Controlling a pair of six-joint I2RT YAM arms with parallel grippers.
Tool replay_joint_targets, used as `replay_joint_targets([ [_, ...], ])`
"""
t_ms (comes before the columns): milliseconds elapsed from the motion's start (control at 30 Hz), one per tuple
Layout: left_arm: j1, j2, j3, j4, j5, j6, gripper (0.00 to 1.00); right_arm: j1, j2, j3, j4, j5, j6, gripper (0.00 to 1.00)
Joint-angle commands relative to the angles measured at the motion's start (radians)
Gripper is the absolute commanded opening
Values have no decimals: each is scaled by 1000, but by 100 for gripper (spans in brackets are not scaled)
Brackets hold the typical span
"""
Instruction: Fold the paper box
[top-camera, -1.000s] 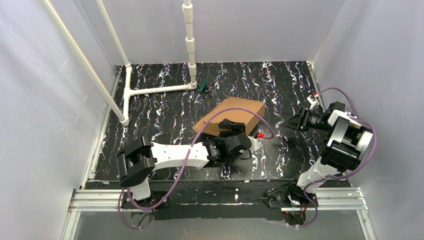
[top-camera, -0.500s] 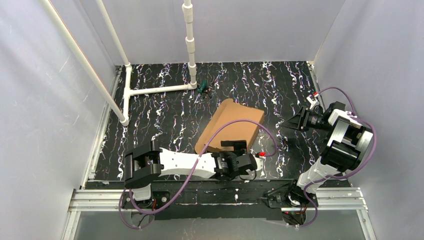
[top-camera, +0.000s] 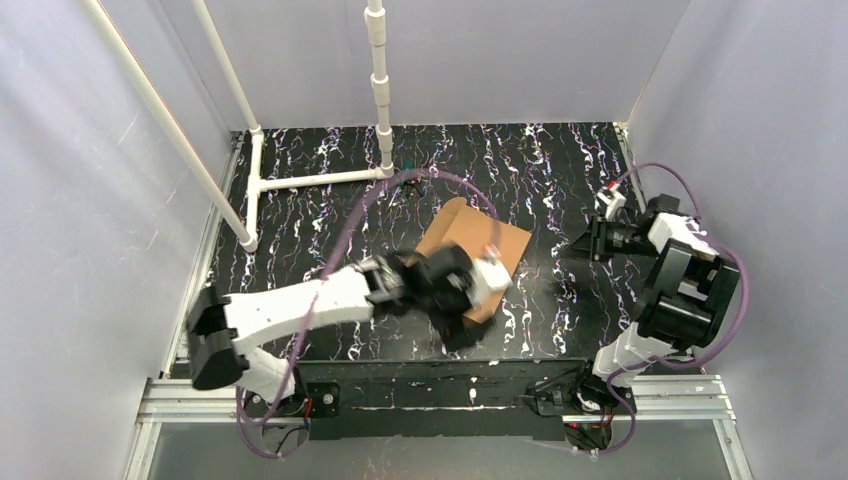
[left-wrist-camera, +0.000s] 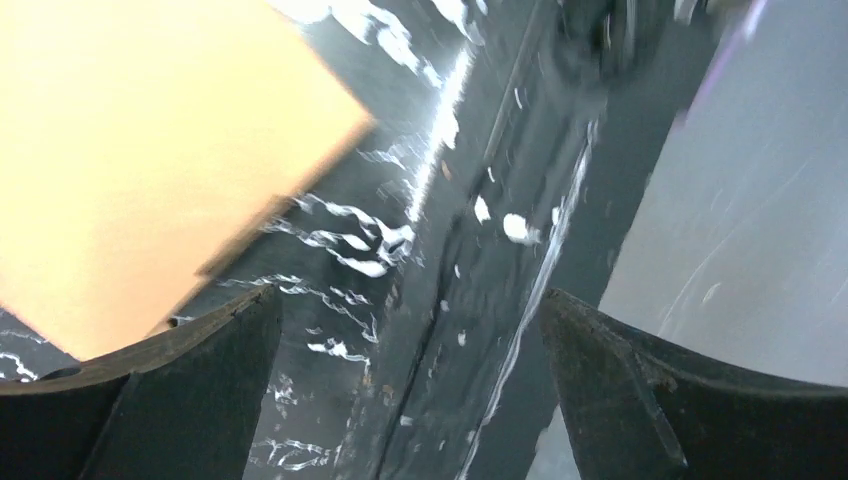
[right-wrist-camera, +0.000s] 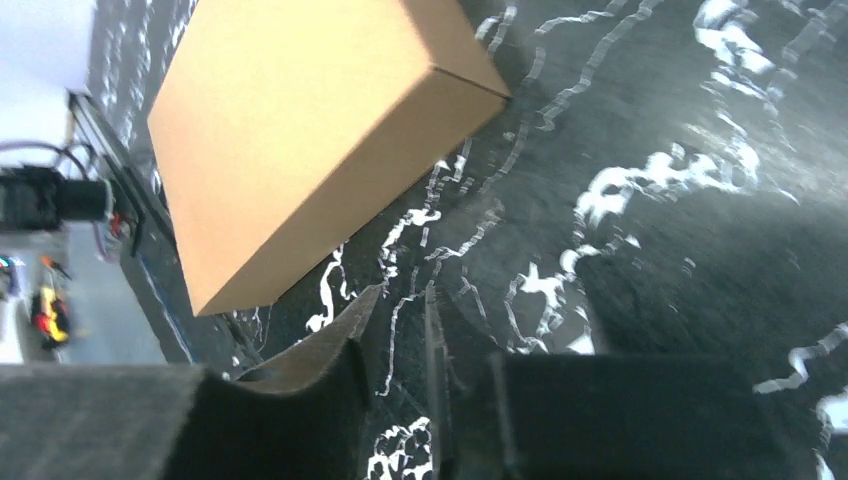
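**Top external.** Paper box (top-camera: 470, 232), brown cardboard, lying near the middle of the black, white-veined bench (top-camera: 300, 225). Left gripper (top-camera: 462, 310), motion-blurred, over the box's near end; contact not discernible. Right gripper (top-camera: 583, 245) to the right of the box, well apart from it. White pipe frame (top-camera: 380, 90) at far left.

**Left wrist.** Left gripper (left-wrist-camera: 410, 300) spread wide, nothing between the fingers. Paper box (left-wrist-camera: 130, 150) at upper left, on the bench (left-wrist-camera: 400, 250).

**Right wrist.** Right gripper (right-wrist-camera: 402, 300) only narrowly apart, empty. Paper box (right-wrist-camera: 310, 130) not yet folded shut, flat on the bench (right-wrist-camera: 650, 200), clear of the fingertips.
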Motion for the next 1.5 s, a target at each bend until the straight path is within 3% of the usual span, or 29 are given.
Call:
replay_joint_targets([
  [0, 367, -219, -108, 92, 220, -295, 94, 193, -144, 13, 46, 197, -28, 20],
  [67, 493, -288, -193, 144, 196, -358, 85, 295, -208, -30, 152, 324, 39, 2],
  [100, 538, -311, -224, 150, 174, -377, 79, 339, -239, -50, 204, 385, 71, 1],
  [133, 579, -316, -255, 160, 155, -393, 68, 382, -262, -71, 254, 446, 100, 1],
  [200, 643, -297, -303, 176, 164, -422, 37, 456, -281, -92, 310, 541, 135, 1],
  [267, 689, -242, -344, 223, 215, -453, 17, 506, -258, -85, 318, 619, 154, 1],
  [367, 715, -129, -366, 335, 313, -488, 9, 549, -193, -54, 287, 697, 160, 1],
  [533, 716, 42, -301, 336, 296, -473, 6, 607, -113, -48, 283, 762, 170, 1],
  [700, 686, 105, -322, 441, 413, -531, 4, 631, -57, 0, 303, 764, 195, 1],
  [933, 520, 148, -381, 638, 398, -691, 4, 659, 182, 293, 175, 682, 163, 1],
  [1167, 475, 282, -254, 723, 344, -768, 5, 704, 326, 507, 79, 648, 156, 1],
  [1300, 479, 186, -290, 663, 261, -705, 8, 662, 238, 490, 119, 825, 160, 1],
  [1467, 485, -83, -390, 433, 89, -554, 23, 637, 30, 394, 186, 920, 88, 2],
])
